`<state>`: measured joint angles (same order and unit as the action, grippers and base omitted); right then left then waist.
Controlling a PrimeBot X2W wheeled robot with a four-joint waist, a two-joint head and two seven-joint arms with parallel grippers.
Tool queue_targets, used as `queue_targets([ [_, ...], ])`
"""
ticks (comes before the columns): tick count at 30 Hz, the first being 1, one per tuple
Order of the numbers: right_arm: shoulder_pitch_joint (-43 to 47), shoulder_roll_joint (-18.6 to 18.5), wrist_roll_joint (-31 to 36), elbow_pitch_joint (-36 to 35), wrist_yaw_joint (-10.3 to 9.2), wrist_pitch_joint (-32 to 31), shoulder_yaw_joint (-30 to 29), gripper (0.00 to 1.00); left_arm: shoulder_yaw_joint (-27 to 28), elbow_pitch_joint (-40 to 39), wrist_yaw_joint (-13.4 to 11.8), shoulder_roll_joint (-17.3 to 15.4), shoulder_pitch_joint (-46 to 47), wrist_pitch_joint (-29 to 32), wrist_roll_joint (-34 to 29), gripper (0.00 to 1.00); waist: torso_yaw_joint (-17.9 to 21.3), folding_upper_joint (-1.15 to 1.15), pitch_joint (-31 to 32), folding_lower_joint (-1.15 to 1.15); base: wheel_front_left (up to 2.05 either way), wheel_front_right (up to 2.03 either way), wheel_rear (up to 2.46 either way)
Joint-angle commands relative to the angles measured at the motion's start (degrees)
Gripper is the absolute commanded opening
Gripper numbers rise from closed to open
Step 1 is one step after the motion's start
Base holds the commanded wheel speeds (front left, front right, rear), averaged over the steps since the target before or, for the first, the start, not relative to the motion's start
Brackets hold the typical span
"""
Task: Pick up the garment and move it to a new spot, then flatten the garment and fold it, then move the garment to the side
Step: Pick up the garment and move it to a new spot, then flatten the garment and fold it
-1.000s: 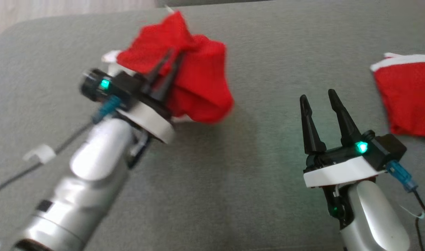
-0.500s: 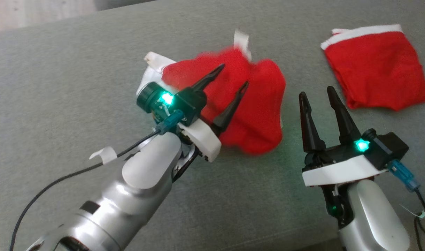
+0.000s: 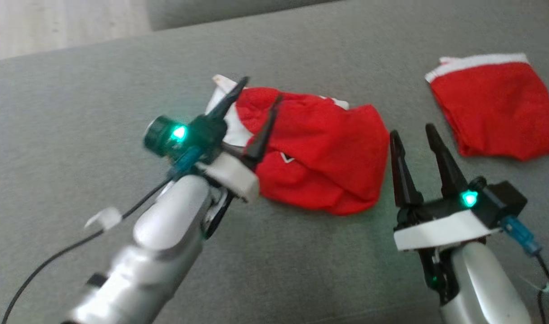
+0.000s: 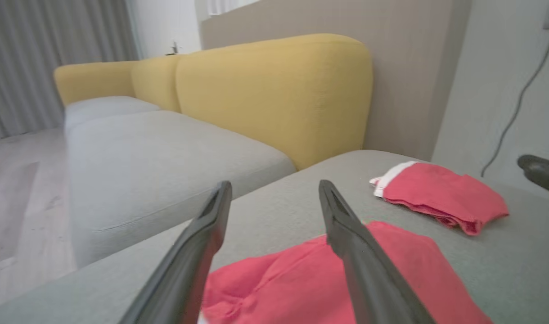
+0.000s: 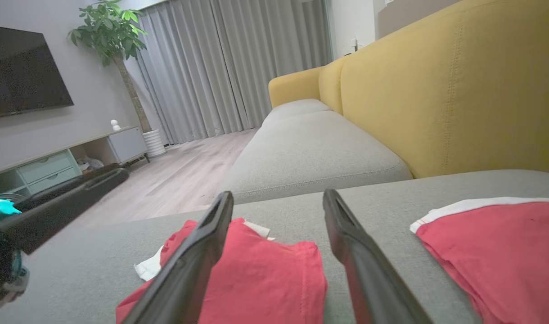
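- The red garment point(image 3: 328, 153) lies crumpled on the grey sofa seat point(image 3: 76, 117): moved, I'd say, but not yet flattened or folded.
- The left pincer point(image 3: 262, 88) gapes over it, empty; the right pincer point(image 3: 411, 129) stands wide and empty alongside.

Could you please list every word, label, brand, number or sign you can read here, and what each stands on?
No text can be read in these pictures.
Small white mark on the crumpled red garment: too small and blurred to read.
Television: screen dark, nothing legible on it.
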<state>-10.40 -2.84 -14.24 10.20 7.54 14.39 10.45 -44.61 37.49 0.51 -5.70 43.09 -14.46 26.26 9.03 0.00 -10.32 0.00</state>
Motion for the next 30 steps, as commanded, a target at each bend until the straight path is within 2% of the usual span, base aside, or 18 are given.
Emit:
queue_targets([
  [1, 0.0, -0.04, 0.45, -1.48, -0.05, 0.61, 1.05, 1.0, 2.78, -2.69, -0.62, -2.15, -0.67, -0.5, 0.37, 1.0, -2.42, 0.0, 2.08, 0.0, 0.0, 0.0, 0.0],
  [7, 1.68, -0.04, 1.29, -0.76, -0.05, 0.61, 0.48, 1.0, 9.04, -11.49, -3.6, -6.41, -12.16, -0.52, -0.28, 1.0, -6.42, 0.0, 4.25, 0.0, 0.0, 0.0, 0.0],
  [13, 3.11, -0.04, 1.8, -0.23, -0.05, 0.61, -0.26, 1.0, 13.61, -18.49, -5.79, -6.81, -23.76, -0.53, -1.07, 1.0, -9.37, 0.0, 4.63, 0.0, 0.0, 0.0, 0.0],
  [17, 3.32, -0.04, 1.81, -0.21, -0.05, 0.61, -0.22, 1.0, 15.25, -20.32, -5.75, -6.04, -27.49, -0.53, -2.02, 1.0, -9.89, 0.0, 4.28, 0.0, 0.0, 0.0, 0.0],
  [24, 2.87, -0.04, 2.66, 0.78, -0.05, 0.44, -1.0, 1.0, 16.58, -20.33, -4.54, -4.52, -27.71, -0.53, -4.02, 1.0, -9.95, 0.0, 3.46, 0.0, 0.0, 0.0, 0.0],
  [30, -0.42, -0.04, 4.29, 4.34, -0.05, -2.75, -6.88, 1.0, 17.38, -19.82, -3.38, -3.24, -27.31, -0.53, -5.13, 1.0, -10.59, 0.0, 1.66, 0.0, 0.0, 0.0, 0.0],
])
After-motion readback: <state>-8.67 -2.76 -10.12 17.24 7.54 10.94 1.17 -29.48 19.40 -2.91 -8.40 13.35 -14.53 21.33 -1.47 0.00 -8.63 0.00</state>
